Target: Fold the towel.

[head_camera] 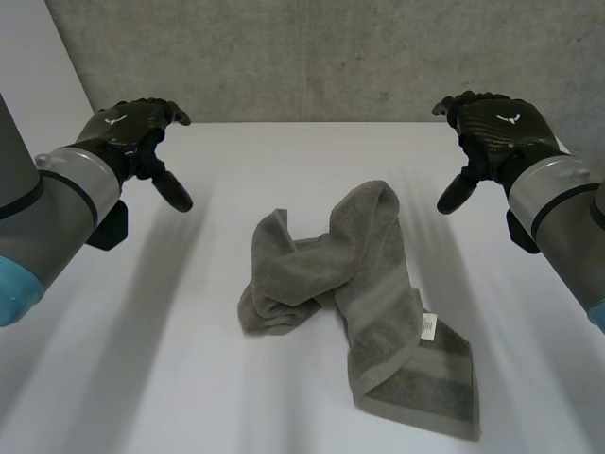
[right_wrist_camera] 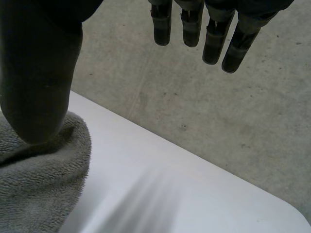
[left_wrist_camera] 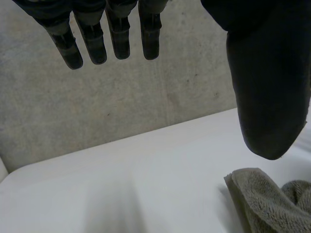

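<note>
**A:** Where are your hands right now?

**B:** My left hand (head_camera: 132, 128) hangs above the far left of the table (head_camera: 142, 359), and my right hand (head_camera: 496, 128) above the far right. Both are loose, with fingers (left_wrist_camera: 116, 34) straight, thumbs spread wide and nothing held.

**A:** And the towel?

**B:** The towel (head_camera: 364, 303) lies between my hands and nearer than both, well apart from either, in a crumpled heap on the table. Its far part is bunched and twisted into ridges. Its near right end lies flatter, with a small white label (head_camera: 427, 327) at the edge.

**A:** Why hold the hands out so wide?

**B:** I judge it keeps the cloth in plain sight and puts each hand on its own side, ready to come down on an edge. Nothing is folded yet.

**A:** What does the next move ask?

**B:** Probably spreading it flat first. Most corners are buried in the bunch, and I cannot tell where they lie. Grabbing a ridge instead of a corner could twist it worse.
</note>
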Tool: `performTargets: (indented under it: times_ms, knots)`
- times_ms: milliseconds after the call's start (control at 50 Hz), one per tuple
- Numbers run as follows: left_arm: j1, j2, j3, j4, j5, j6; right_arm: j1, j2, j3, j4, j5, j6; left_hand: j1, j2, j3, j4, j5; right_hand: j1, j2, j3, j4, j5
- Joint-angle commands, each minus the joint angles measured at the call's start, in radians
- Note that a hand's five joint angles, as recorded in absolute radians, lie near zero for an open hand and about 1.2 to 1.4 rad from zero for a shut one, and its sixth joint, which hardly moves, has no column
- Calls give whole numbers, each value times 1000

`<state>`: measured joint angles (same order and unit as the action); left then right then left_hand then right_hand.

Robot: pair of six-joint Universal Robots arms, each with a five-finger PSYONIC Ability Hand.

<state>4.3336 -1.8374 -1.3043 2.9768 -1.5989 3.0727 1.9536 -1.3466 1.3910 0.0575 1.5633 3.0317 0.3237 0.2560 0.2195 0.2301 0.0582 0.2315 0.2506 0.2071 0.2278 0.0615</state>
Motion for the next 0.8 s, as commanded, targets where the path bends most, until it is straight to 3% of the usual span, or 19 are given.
performTargets:
  times_ms: [20,100,160,200,260,460,600,640,680,700,740,760,780,800]
  knots:
    - [-3,-37,-15,62,98,1,-44,17,23,-42,-17,36,-128,-60,-45,-56,-37,-57,-76,-33,-53,-62]
    - [-5,-103,-10,73,222,1,-68,52,29,-51,-58,84,-122,-54,-45,-56,-31,-57,-76,-33,-53,-62]
    - [-6,-135,0,79,266,1,-97,96,29,-53,-129,144,-116,-48,-45,-56,-25,-57,-76,-33,-53,-62]
    - [-15,-207,23,99,342,3,-110,153,29,-56,-186,223,-107,-40,-45,-56,-16,-57,-76,-33,-53,-62]
    - [-23,-282,52,116,388,7,-111,185,29,-56,-207,265,-101,-34,-45,-56,-10,-57,-76,-33,-53,-62]
    - [-40,-447,132,111,410,162,-97,389,17,-117,-252,446,-81,-13,-45,-56,10,-57,-76,-33,-53,-62]
    - [-45,-487,146,64,439,245,-81,457,5,-127,-304,507,87,154,-45,-56,177,-35,-54,-33,-53,-40]
    - [-43,-497,152,30,456,302,-79,458,5,-127,-312,512,186,253,-45,-56,277,41,22,-33,-53,37]
    - [-40,-499,152,16,456,334,-79,449,13,-123,-328,507,233,301,-45,-56,324,406,387,-33,-53,402]
    - [-39,-497,152,1,447,365,-79,449,13,-123,-328,507,280,348,-45,-56,371,408,389,-33,-53,404]
    - [-38,-493,149,-12,445,388,-85,410,32,-113,-339,496,382,450,-45,-56,473,867,848,-33,-53,862]
    - [-38,-493,149,-12,445,388,-85,409,32,-113,-339,496,383,451,-45,-56,474,869,850,-33,-53,865]
    - [-32,-485,143,-28,439,397,-94,379,48,-111,-348,486,566,634,-45,-56,657,1108,1089,-33,-53,1103]
    - [-26,-479,135,-48,430,399,-94,379,48,-111,-348,486,795,862,-45,-56,886,1110,1091,-33,-53,1105]
